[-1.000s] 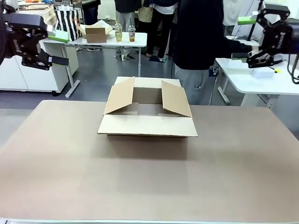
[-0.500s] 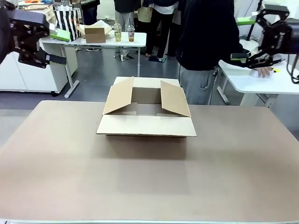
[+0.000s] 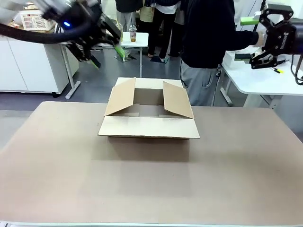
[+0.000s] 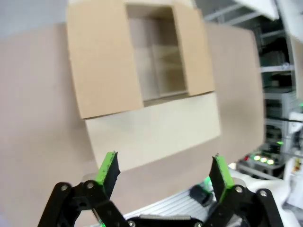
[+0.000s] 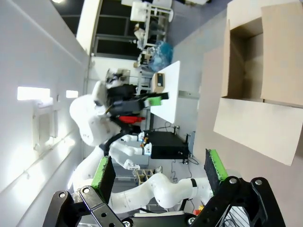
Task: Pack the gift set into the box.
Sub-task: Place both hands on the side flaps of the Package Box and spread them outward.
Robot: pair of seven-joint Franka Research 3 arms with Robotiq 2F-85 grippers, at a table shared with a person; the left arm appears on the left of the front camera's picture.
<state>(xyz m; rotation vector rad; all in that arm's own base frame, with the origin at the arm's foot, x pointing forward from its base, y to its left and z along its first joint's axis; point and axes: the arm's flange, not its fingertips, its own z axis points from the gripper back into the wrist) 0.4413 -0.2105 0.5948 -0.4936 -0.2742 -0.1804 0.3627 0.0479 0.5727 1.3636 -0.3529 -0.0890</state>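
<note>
My left gripper [image 4: 163, 163], spread wide, points down at the box [image 4: 104, 66]. My right gripper [image 3: 246, 39], also wide, hangs well off to the box's right.

No lettering, number or brand can be read in any view. The box [image 3: 148, 126] shows plain brown card on its flaps and walls. A pale marking on the black housing behind the right jaws is too small to read.
</note>
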